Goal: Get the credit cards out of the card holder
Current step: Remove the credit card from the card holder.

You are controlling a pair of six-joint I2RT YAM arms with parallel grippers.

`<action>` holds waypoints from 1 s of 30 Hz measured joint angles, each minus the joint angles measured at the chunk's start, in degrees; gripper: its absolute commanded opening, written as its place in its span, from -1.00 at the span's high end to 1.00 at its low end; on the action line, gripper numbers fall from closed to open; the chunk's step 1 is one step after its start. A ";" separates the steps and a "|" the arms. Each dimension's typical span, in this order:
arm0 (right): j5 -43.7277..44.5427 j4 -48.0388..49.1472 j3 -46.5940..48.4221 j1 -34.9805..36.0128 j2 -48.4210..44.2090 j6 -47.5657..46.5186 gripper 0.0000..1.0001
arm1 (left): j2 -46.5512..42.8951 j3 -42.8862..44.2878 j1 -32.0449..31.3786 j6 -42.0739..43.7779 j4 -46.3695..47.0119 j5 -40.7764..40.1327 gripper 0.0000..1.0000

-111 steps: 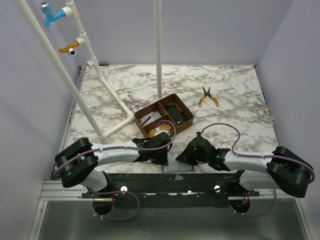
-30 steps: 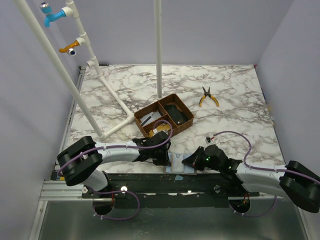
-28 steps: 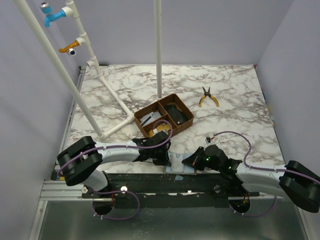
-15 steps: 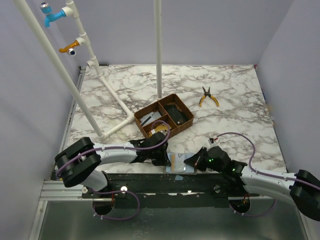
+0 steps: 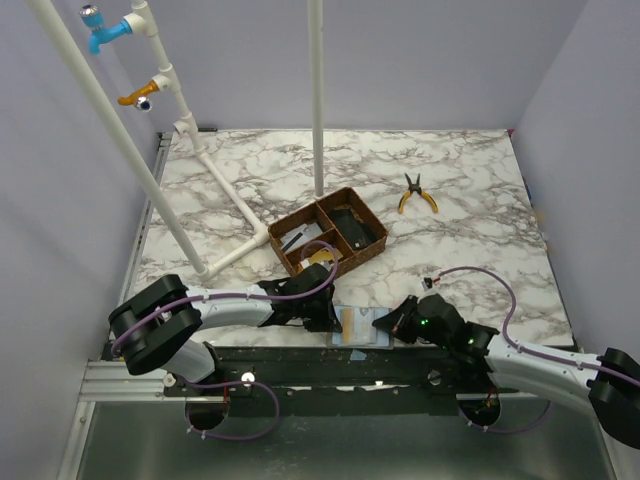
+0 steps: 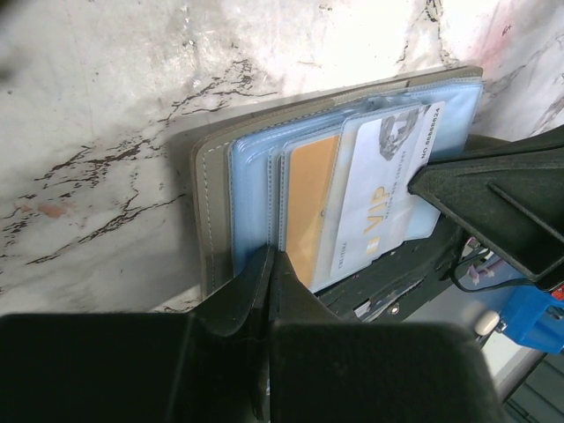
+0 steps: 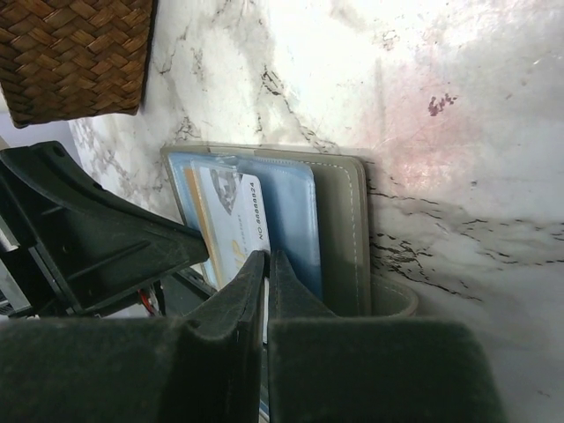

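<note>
We see a marble tabletop (image 5: 450, 200). On it sits a brown woven tray (image 5: 372, 232) with three parts. One part holds something dark, and the others hold small pale bits we cannot name.

The grey card holder (image 6: 207, 203) lies open and flat at the near edge of the tabletop, between the two hands. Its long side runs from one hand to the other, and its inside is pale blue.

Yellow-handled pliers (image 5: 417, 193) lie well apart, at the back right.

The credit cards (image 6: 352, 189) sit in the card holder's pockets. A white card (image 6: 388, 176) lies on top of an orange card (image 6: 310, 198). The white card says "VIP" in gold, and its other words are too small to read.

The left hand (image 6: 270, 257) has its fingers pressed together, with the tips at the card holder's left end. The right hand (image 7: 266, 257) has its fingers together too, with the tips at the white card's edge. We cannot tell if they pinch it.
</note>
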 measured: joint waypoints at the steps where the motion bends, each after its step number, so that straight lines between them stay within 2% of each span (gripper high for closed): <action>1: 0.15 -0.50 0.00 0.00 -0.46 0.00 0.92 | 0.00 -0.02 0.02 0.00 0.04 0.02 1.00; 4: 0.70 -2.14 0.00 0.00 -1.95 0.02 0.99 | -0.04 -0.13 0.07 -0.04 0.22 0.04 1.00; 20: 4.22 -17.97 2.86 -0.02 -12.66 -0.07 0.99 | -0.09 -0.15 0.33 -0.09 0.20 0.39 1.00; 30: 6.08 -26.10 7.23 -0.02 -14.80 -0.72 0.99 | -0.09 0.28 0.46 0.22 -0.70 0.37 1.00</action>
